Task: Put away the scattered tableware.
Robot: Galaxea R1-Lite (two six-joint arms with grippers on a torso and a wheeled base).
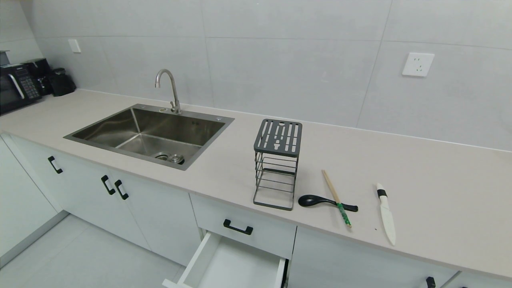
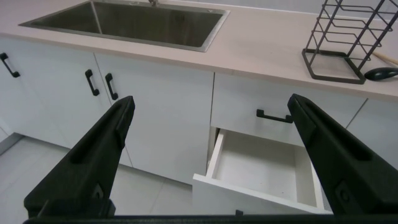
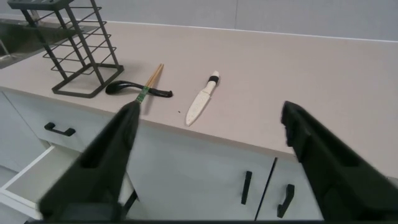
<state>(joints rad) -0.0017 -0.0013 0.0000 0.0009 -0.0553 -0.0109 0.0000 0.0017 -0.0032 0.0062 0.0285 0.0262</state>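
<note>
Jaws spread wide on both, nothing held: left gripper [image 2: 211, 102] faces the open drawer [image 2: 261, 168], right gripper [image 3: 209, 109] faces the counter [image 1: 420, 180] edge.
Tableware lies on the counter, right of the wire rack [image 1: 277, 164]: black spoon [image 1: 326, 201] just beside the rack's base, chopsticks [image 1: 337, 199] crossing its handle (looks like a pair, hard to tell), white knife [image 1: 386, 214] apart, further right.
</note>
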